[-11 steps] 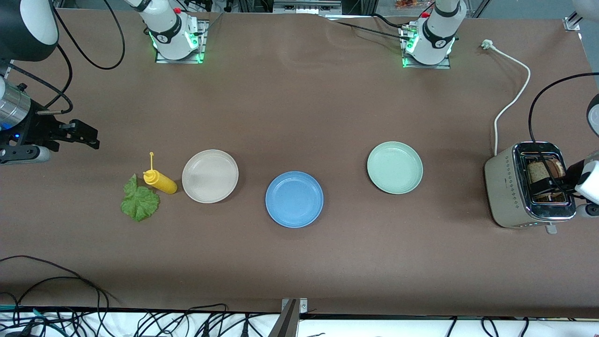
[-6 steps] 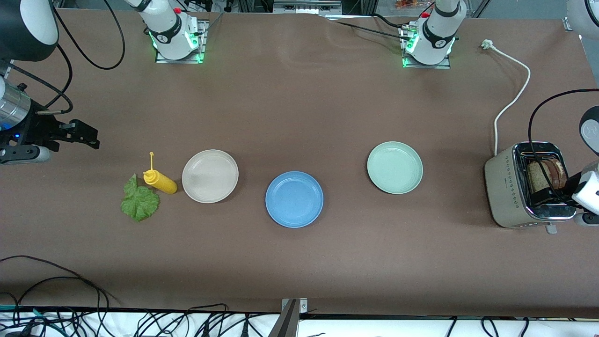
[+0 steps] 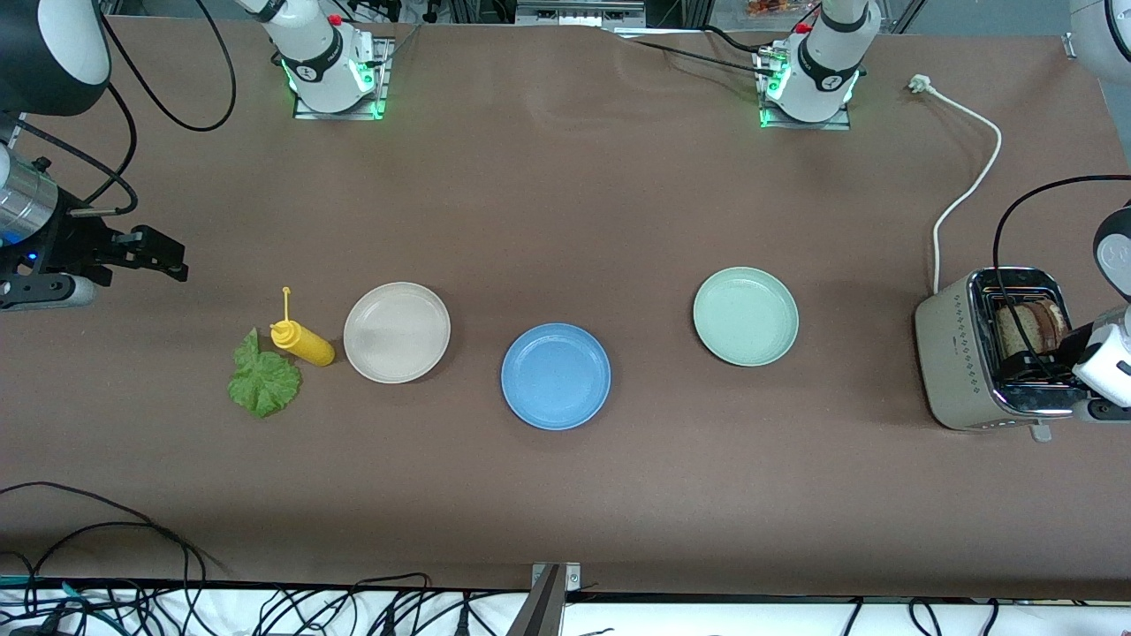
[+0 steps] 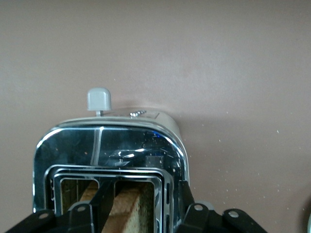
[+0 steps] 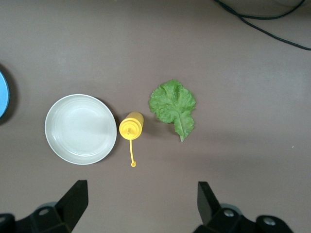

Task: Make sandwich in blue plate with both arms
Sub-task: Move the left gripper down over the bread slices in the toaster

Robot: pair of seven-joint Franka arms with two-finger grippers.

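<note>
The blue plate (image 3: 556,376) lies bare at mid-table. Two brown bread slices (image 3: 1029,322) stand in the chrome toaster (image 3: 959,362) at the left arm's end. My left gripper (image 3: 1056,353) is down over the toaster's slots. In the left wrist view its jaws (image 4: 143,204) straddle one slice (image 4: 129,208), one finger between the two slices, with a gap still showing on the slice's outer side. A green lettuce leaf (image 3: 262,382) lies flat at the right arm's end. My right gripper (image 3: 163,256) waits open high above the table there, and its wrist view looks down on the leaf (image 5: 172,104).
A yellow squeeze bottle (image 3: 305,344) lies beside the leaf, next to a beige plate (image 3: 397,332). A pale green plate (image 3: 745,316) sits between the blue plate and the toaster. The toaster's white cord (image 3: 967,185) runs toward the arm bases. Its lever (image 4: 98,99) sticks out toward the front camera.
My left gripper has sunk lower over the toaster and its fingers have drawn in around a bread slice. The right arm has not moved.
</note>
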